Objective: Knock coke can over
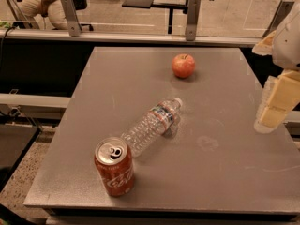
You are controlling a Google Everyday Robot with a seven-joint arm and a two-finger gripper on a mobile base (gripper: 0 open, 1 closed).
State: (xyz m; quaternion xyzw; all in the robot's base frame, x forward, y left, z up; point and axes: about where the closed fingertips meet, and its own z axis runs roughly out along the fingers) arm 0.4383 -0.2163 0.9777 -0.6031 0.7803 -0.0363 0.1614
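Camera view: the tool hangs at the counter's right edge, touching nothing; how open, I cannot tell. The can stands upright, right next to the water bottle, front-left.

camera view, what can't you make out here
The gripper, at the right edge over the table: the arm behind it is cut off by the frame edge.
The water bottle: label print too small to read.
The coke can: far side hidden by its own body; whether the water bottle touches it cannot be told.
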